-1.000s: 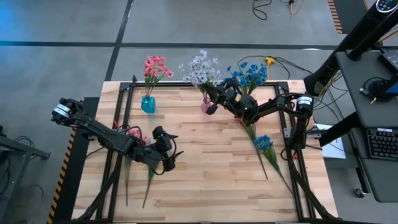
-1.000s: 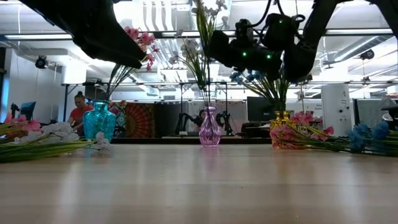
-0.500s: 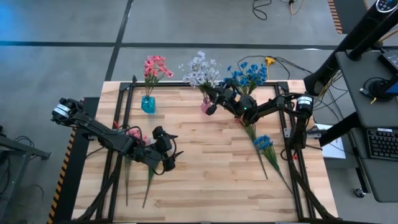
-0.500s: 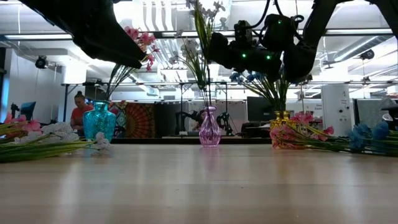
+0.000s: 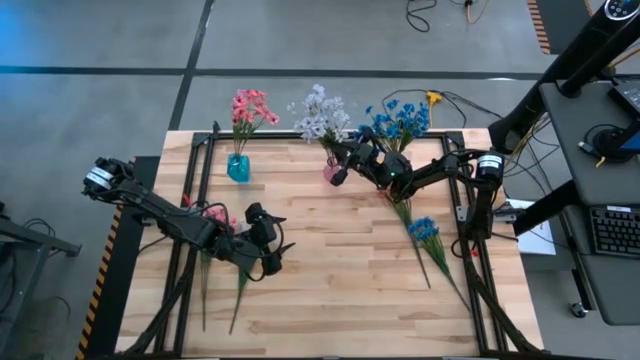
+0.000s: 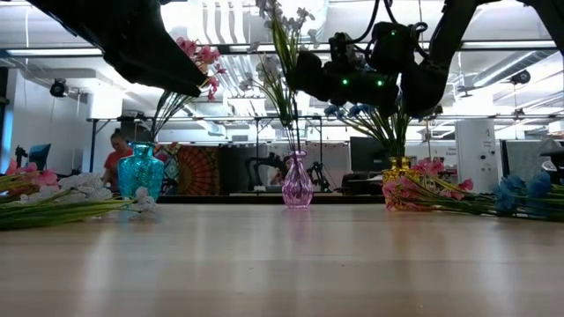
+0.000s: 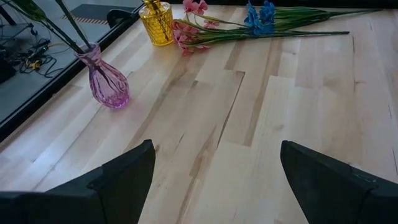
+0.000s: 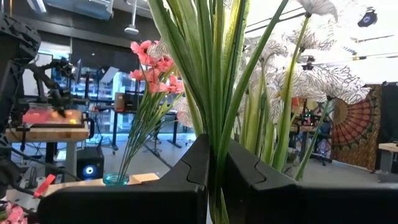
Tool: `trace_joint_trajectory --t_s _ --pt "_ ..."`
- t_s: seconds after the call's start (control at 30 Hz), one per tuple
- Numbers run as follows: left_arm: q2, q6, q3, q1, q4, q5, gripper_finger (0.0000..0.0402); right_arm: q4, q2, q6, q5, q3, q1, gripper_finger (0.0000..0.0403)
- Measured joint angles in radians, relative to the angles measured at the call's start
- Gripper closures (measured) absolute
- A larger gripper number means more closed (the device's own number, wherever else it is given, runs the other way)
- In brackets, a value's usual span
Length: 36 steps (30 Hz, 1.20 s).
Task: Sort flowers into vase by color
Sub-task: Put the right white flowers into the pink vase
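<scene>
Right gripper [image 5: 343, 160] clamped on lavender-white flower stems [image 8: 217, 93], long axis upright (blossoms uppermost) over pink vase [image 6: 297, 182], left gripper [image 7: 214, 180] spread wide, empty, above table [image 5: 340, 270].

A: The table [image 5: 330, 290] is pale butcher-block wood in a dark frame. Three vases stand along its far edge.

B: Which ones? A teal vase [image 5: 238, 167] toward the left, a pink vase [image 5: 331, 172] at the middle, and a yellow vase [image 7: 156, 22] toward the right.

A: Loose sprays lie flat on the boards too. A blue flower [image 5: 423, 229] rests on the right half, its stem running toward the near edge.

B: On the left half, pink flowers [image 5: 213, 215] lie with long green stems pointing to the near edge. The low view shows pale blossoms among that bundle.

A: The middle boards carry nothing.
</scene>
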State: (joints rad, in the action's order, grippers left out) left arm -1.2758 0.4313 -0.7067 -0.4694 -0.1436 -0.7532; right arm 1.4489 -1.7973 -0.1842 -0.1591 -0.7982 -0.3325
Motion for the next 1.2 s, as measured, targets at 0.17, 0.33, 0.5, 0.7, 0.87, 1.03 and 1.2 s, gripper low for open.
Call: trace_joint_trajectory --t_s 0.17,0.33,0.5,0.7,0.87,1.03,1.2 --pt "0.000 0.000 0.000 0.000 0.000 0.000 0.0075 0.001 0.000 0.000 0.000 0.000 0.000 0.0385" --pt "0.000 0.000 0.000 0.000 0.000 0.000 0.0075 -0.004 0.000 0.007 0.000 0.000 0.000 0.0385" --pt "0.000 0.000 0.000 0.000 0.000 0.000 0.0075 -0.026 0.000 0.007 0.000 0.000 0.000 0.0385" --pt "0.000 0.000 0.000 0.000 0.000 0.000 0.0075 -0.054 0.000 0.008 0.001 0.000 0.000 0.0384" --pt "0.000 0.000 0.000 0.000 0.000 0.000 0.0075 -0.055 0.000 0.026 0.000 0.000 0.000 0.0350" --pt "0.000 0.000 0.000 0.000 0.000 0.000 0.0075 -0.060 0.000 0.031 -0.013 0.000 0.000 0.0300" --pt "0.000 0.000 0.000 0.000 0.000 0.000 0.0075 -0.102 0.003 0.034 -0.036 0.000 0.000 0.0266"
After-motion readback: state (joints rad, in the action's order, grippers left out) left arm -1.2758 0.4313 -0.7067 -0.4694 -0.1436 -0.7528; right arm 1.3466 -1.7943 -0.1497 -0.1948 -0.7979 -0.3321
